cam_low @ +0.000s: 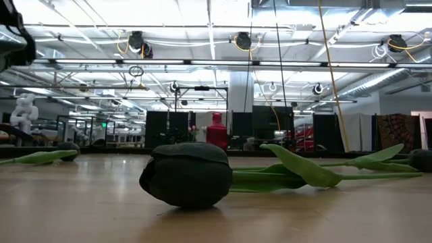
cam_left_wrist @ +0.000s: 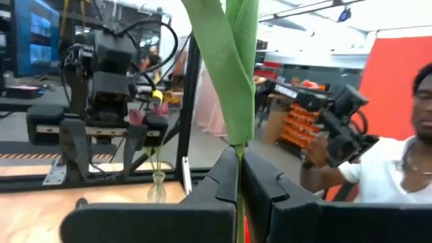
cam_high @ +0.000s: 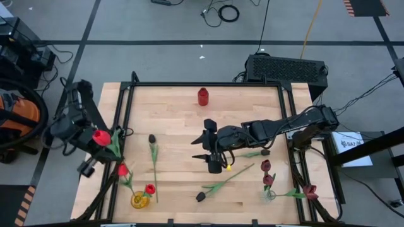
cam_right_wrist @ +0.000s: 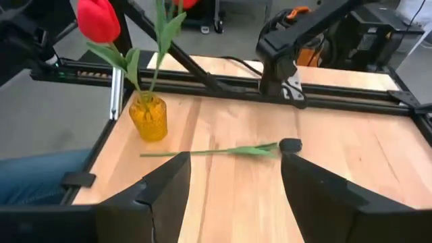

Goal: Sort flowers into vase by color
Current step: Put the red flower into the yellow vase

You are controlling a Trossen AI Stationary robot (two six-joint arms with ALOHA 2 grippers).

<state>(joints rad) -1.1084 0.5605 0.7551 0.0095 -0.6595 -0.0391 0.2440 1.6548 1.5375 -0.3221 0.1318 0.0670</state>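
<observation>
From above, the left gripper (cam_high: 96,140) hangs over the table's left edge, pinched tight on the stem of a bright red tulip (cam_high: 101,136). Its own wrist camera shows what the overhead cannot: the two dark fingers (cam_left_wrist: 226,179) pressed together with the thin green stem running up between them into broad leaves (cam_left_wrist: 233,61), the head itself out of that picture. That same camera looks across to the right arm and, beyond the table, a person in a white shirt (cam_left_wrist: 388,182).

The right gripper (cam_high: 213,154) sits near the middle of the wooden table (cam_high: 177,113), jaws spread wide and holding nothing. Its wrist camera looks between the parted fingers (cam_right_wrist: 165,192) at a black tulip (cam_right_wrist: 290,144) lying flat on the wood, and past it at the yellow vase (cam_right_wrist: 149,116) in the near-left corner with two red tulips standing in it (cam_right_wrist: 99,20).

Only the overhead view gives the whole spread: another black tulip (cam_high: 152,139) lying right of centre, one more (cam_high: 201,197) near the front edge, a clear vase (cam_high: 270,194) at the near right holding maroon tulips (cam_high: 266,166), one (cam_high: 310,192) of them leaning out to the right, and a small red bottle (cam_high: 202,96) at the far side.

The table-level camera is filled by a black tulip head (cam_low: 187,173) lying close to the lens, green leaves trailing off to the right.
</observation>
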